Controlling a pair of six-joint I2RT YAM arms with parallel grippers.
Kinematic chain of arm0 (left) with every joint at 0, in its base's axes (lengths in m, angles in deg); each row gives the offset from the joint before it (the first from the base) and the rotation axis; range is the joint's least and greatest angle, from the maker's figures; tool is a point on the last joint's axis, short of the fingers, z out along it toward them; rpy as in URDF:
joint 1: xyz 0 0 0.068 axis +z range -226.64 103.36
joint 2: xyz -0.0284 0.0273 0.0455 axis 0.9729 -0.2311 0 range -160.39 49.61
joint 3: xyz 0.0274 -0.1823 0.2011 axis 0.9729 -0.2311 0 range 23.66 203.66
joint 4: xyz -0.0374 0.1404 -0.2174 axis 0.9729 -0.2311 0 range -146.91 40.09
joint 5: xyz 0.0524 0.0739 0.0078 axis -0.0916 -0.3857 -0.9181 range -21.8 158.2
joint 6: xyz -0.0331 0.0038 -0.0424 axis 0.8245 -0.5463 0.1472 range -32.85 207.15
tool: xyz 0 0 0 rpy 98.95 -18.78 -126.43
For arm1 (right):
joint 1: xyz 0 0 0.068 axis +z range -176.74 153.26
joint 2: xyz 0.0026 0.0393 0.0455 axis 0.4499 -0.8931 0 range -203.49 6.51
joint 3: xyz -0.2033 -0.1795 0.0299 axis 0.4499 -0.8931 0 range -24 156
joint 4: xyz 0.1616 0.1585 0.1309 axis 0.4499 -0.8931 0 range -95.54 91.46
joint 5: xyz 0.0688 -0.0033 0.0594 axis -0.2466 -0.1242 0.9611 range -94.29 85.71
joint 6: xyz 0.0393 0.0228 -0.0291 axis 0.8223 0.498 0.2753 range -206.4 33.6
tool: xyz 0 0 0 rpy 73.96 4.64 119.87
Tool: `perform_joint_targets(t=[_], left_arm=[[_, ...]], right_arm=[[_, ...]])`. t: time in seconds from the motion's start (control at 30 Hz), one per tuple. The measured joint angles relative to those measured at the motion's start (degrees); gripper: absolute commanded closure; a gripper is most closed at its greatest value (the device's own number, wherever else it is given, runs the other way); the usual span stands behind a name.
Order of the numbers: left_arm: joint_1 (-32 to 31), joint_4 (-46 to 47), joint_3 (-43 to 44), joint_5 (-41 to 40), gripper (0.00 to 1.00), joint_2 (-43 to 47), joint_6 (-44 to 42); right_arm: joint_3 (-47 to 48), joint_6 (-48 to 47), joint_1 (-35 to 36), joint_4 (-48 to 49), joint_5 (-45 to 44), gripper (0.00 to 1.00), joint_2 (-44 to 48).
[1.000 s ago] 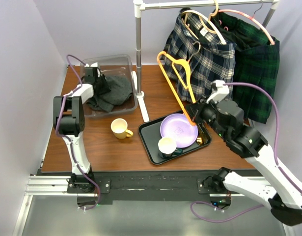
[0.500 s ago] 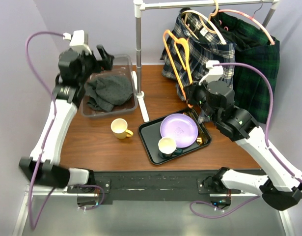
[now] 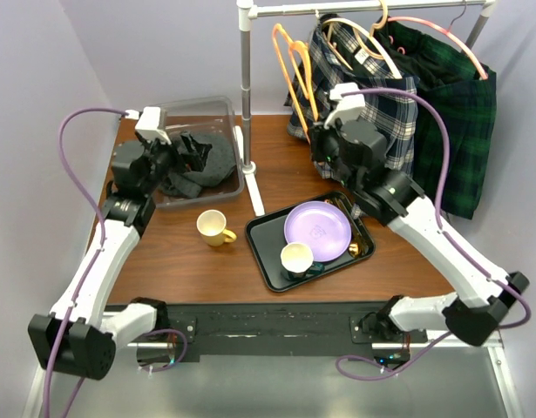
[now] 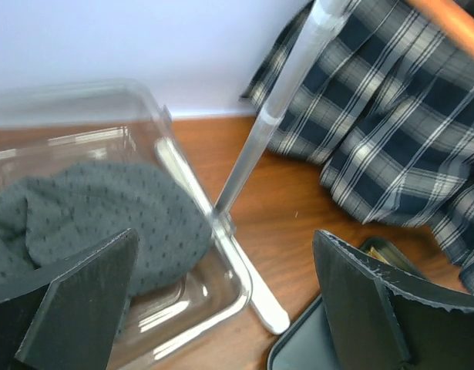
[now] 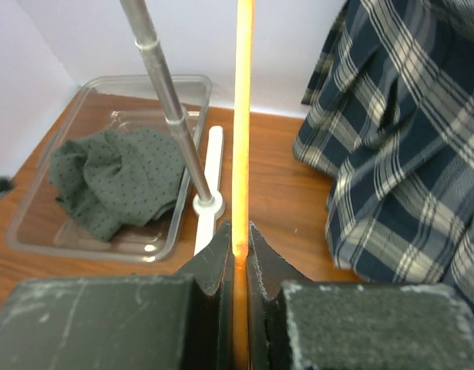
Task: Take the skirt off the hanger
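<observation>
- While the right pincer [image 5: 238, 235] is clamped tight on the orange hanger [image 5: 241, 116], that hanger stands upright and bare, with no cloth on it.
- From above, the right pincer [image 3: 316, 146] grips the lower part of the hanger [image 3: 289, 70], which rises just left of the navy plaid skirt [image 3: 381, 113]. Whether its hook touches the rail I cannot tell.
- At the far left of the tabletop [image 3: 180, 261], the grey dotted skirt [image 3: 211, 157] lies crumpled inside the clear bin [image 3: 193, 103], well apart from the hanger.
- The left pincer [image 3: 187, 148] hovers over that bin with its fingers spread wide apart and nothing between them.
- Seen from the left wrist, the left pincer [image 4: 225, 239] frames the grey skirt [image 4: 105, 208] in the bin [image 4: 167, 146], the grey rack post [image 4: 260, 146] and its white foot just right of the bin.
- Seen from the right wrist, the skirt [image 5: 113, 181] fills the middle of the bin [image 5: 144, 79], with the post [image 5: 163, 85] between bin and hanger.
- On the rail at the far right hang the navy plaid skirt [image 5: 406, 154] and, right of it, a green plaid skirt [image 3: 459, 131], each on a pale hanger [image 3: 363, 35].
- Near the middle sits a black tray [image 3: 257, 259] holding a purple plate [image 3: 320, 226] and a white cup [image 3: 296, 257].
- A yellow cup [image 3: 215, 228] stands on the tabletop just left of the tray.
</observation>
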Motion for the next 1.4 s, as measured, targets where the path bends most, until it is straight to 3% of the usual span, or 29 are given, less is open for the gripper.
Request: perform_joint_targets(t=[0.5, 0.6, 0.63, 0.67, 1.03, 1.4], left_arm=[[0.00, 4.22, -0.94, -2.08, 0.00, 2.36, 0.39], [0.00, 4.28, -0.94, -2.40, 0.00, 2.36, 0.42], [0.00, 4.28, -0.94, -2.43, 0.00, 2.32, 0.42], [0.00, 4.28, -0.94, -2.43, 0.00, 2.29, 0.44], [0.00, 4.28, -0.94, -3.21, 0.00, 2.05, 0.42], [0.00, 4.48, -1.40, -3.67, 0.00, 2.03, 0.42]], right_arm=[[7.69, -6.49, 0.00, 4.17, -3.19, 1.00, -11.74], [8.31, -6.67, 0.00, 4.04, -3.41, 0.84, -12.90], [8.46, -6.64, 0.00, 4.04, -3.61, 0.70, -13.18], [8.61, -6.56, 0.00, 3.89, -3.87, 0.66, -13.38], [7.26, -3.76, 0.00, -1.33, -2.64, 0.31, -7.72], [3.93, -7.02, 0.00, -8.48, -3.37, 0.35, 9.14]])
